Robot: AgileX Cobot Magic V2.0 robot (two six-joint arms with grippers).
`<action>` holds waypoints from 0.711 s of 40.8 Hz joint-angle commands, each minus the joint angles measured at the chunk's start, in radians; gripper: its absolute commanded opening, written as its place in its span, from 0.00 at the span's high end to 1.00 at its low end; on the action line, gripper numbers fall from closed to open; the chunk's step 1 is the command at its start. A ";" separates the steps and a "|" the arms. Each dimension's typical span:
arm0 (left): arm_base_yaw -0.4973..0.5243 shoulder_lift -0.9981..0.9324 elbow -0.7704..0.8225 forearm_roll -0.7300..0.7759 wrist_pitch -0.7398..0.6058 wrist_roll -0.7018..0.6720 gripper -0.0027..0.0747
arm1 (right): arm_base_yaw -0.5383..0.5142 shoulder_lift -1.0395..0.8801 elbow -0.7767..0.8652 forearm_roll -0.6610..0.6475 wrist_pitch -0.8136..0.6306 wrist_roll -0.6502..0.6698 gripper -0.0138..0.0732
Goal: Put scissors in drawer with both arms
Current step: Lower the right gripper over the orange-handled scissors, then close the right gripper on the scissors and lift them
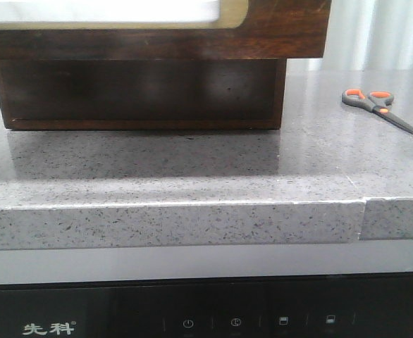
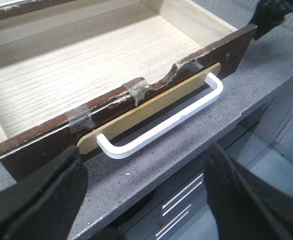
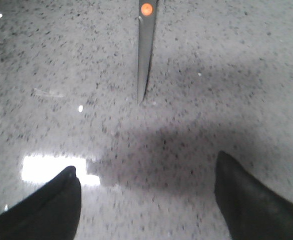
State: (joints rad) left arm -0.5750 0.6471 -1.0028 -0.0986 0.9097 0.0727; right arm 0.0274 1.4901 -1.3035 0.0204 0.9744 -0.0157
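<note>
Grippers first: my left gripper [image 2: 144,192] hangs spread wide and holds nothing, its two black fingers [image 2: 51,200] either side of the drawer's white handle [image 2: 161,122] without touching it. My right gripper [image 3: 146,200] is likewise wide apart and empty, its dark fingertips [image 3: 246,200] hovering over bare stone. Neither gripper appears in the front view.

Between the right fingertips and a little beyond them, the closed dark grey blades of the scissors [image 3: 145,55] point back toward the gripper, with an orange pivot dot near the top of that picture. The tip is apart from both fingers.

From the front camera I see the scissors [image 1: 378,107] lying flat near the bench's far right edge, orange-lined loops toward the cabinet, blades angled out to the right. They sit well apart from the dark brown wooden cabinet [image 1: 139,91], which stands at the far left and middle of the bench.

The drawer [image 2: 86,65] is pulled open; its front is scratched and chipped, patched with strips of tape, and its pale wood-grain inside holds nothing that I can see. A light wooden backing plate sits behind the handle.

The bench [image 1: 192,169] is speckled grey stone with a thick front edge and a seam near its right end. Below it is a black appliance panel [image 1: 206,320] with small white icons.
</note>
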 commanded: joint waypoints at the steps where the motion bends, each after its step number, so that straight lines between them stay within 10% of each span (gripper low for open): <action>1: -0.009 0.003 -0.024 -0.008 -0.074 -0.009 0.33 | -0.006 0.063 -0.117 0.007 0.016 -0.016 0.19; 29: -0.009 0.003 -0.024 -0.008 -0.074 -0.009 0.33 | -0.006 0.458 -0.514 0.061 0.120 -0.067 0.30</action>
State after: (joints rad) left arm -0.5750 0.6471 -1.0028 -0.0986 0.9097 0.0727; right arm 0.0274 1.9753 -1.7616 0.0717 1.1015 -0.0687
